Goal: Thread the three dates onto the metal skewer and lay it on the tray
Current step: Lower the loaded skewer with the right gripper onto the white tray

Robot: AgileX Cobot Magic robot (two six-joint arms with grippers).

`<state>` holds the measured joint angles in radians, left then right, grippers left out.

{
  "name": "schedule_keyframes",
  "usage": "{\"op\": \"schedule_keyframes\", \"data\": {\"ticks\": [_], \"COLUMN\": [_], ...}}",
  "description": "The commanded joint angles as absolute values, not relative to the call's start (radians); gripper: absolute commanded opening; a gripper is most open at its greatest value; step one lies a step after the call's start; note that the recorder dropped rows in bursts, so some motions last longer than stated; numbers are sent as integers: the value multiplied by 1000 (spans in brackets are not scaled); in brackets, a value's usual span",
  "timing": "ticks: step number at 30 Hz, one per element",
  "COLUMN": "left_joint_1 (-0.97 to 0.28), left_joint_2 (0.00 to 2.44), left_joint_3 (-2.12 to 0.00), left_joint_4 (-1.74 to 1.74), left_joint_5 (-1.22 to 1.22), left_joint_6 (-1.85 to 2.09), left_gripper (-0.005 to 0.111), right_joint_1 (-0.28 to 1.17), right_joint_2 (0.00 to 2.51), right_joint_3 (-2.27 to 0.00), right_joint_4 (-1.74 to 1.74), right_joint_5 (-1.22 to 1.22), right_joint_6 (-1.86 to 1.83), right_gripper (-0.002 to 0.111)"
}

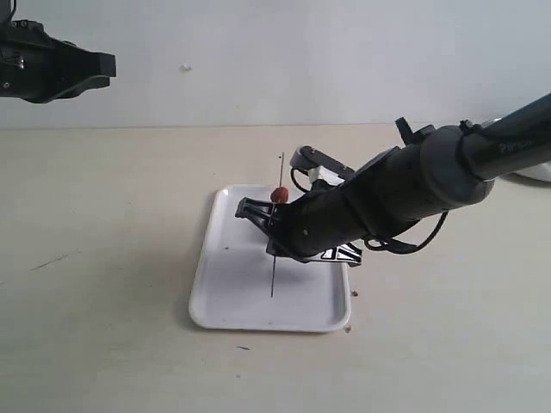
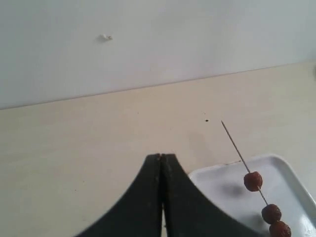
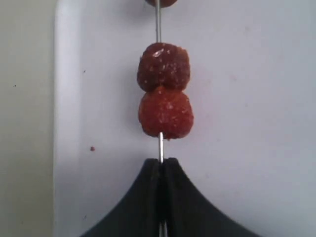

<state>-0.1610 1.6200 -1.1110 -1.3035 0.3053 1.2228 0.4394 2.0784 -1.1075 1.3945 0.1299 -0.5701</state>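
The white tray [image 1: 250, 301] lies mid-table. My right gripper [image 1: 273, 227] hovers over it, shut on the metal skewer [image 1: 273, 280], which points away toward the far side. In the right wrist view the jaws [image 3: 161, 160] pinch the rod [image 3: 158, 24] just behind two touching dark-red dates [image 3: 163, 65] [image 3: 165, 112]; a third date [image 3: 161, 2] sits further along at the frame's edge. The left wrist view shows all three dates [image 2: 253, 181] [image 2: 271, 214] [image 2: 280, 229] on the skewer [image 2: 234, 143] over the tray [image 2: 222, 182]. My left gripper [image 2: 161, 156] is shut and empty, raised at the far left [image 1: 108, 64].
The beige table [image 1: 103, 284] spreads wide to the left of the tray. Small dark-red crumbs [image 1: 348, 328] lie by the tray's near right corner. A pale rounded object [image 1: 538, 172] shows at the right edge, behind the right arm [image 1: 430, 172].
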Motion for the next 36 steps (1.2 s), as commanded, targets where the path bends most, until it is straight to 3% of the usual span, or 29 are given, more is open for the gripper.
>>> {"op": "schedule_keyframes", "data": {"ticks": [1,15,18,25,36], "left_joint_1": [-160,-160,-160,-160,-160], "left_joint_2": [1612,1612,1612,1612,1612], "left_joint_3": [-1105,-1105,-1105,-1105,-1105], "left_joint_4": [-1315,-1326,-1330,-1330,-1337], "left_joint_5": [313,352,370,376,421], "left_joint_6": [1226,1226,1226,1226,1226], "left_gripper": [0,0,0,0,0], "right_joint_1": [441,453,453,453,453], "right_joint_2": [2071,2069,2069,2048,1893], "right_joint_3": [-1104,-1010,-1011,-1003,-902], "right_joint_4": [1395,1415,1415,1400,1377], "right_joint_5": [201,264,287,321,251], "right_joint_6": [-574,-549,-549,-555,-545], "right_gripper": [0,1,7,40,43]}}
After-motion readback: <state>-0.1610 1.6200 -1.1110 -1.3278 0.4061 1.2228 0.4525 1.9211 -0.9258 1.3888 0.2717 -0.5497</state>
